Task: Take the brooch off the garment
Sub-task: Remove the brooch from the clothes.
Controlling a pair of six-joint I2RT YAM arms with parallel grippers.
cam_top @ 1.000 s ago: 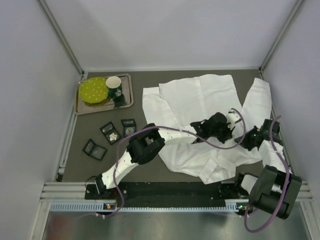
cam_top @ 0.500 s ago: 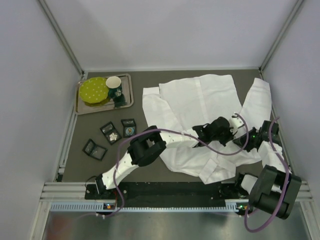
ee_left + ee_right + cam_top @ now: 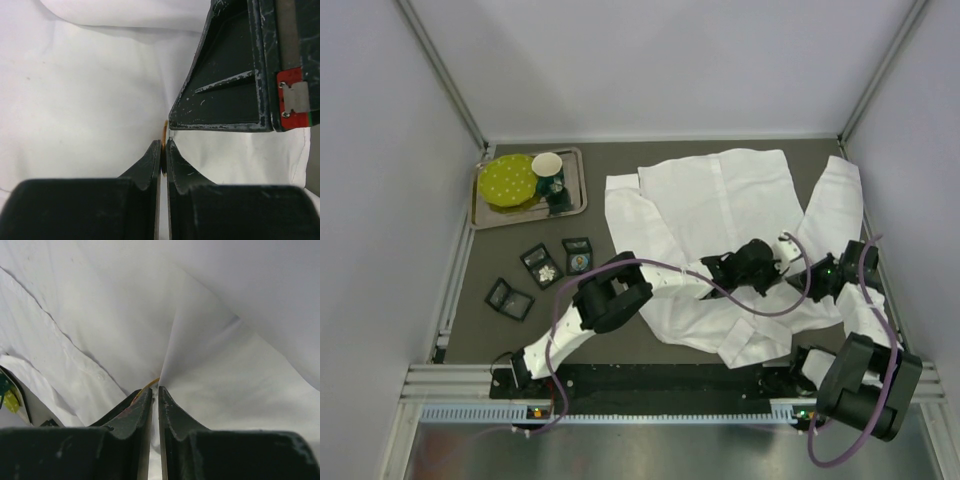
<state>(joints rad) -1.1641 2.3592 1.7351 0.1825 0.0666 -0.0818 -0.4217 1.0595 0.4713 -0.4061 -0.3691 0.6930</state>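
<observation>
The garment point(image 3: 720, 200) is a white shirt spread over the right half of the dark table. Both grippers meet on it near its right middle. My left gripper point(image 3: 778, 264) is shut on the brooch point(image 3: 164, 134), a thin gold edge showing between its fingertips point(image 3: 155, 155). My right gripper point(image 3: 802, 272) faces it from the right and is shut on a pinched fold of the cloth point(image 3: 200, 340). The brooch's gold edge point(image 3: 148, 385) shows just at that gripper's left fingertip. The right gripper's black body point(image 3: 235, 75) fills the upper right of the left wrist view. The rest of the brooch is hidden.
A metal tray point(image 3: 490, 218) at the back left holds a green plate point(image 3: 508, 180) and a cup point(image 3: 548, 165). Three small black boxes point(image 3: 540, 264) lie on the table left of the shirt. Walls close in on both sides.
The left gripper has shifted slightly toward the near edge and the right gripper has hardly moved; both stay shut at the same spot on the shirt.
</observation>
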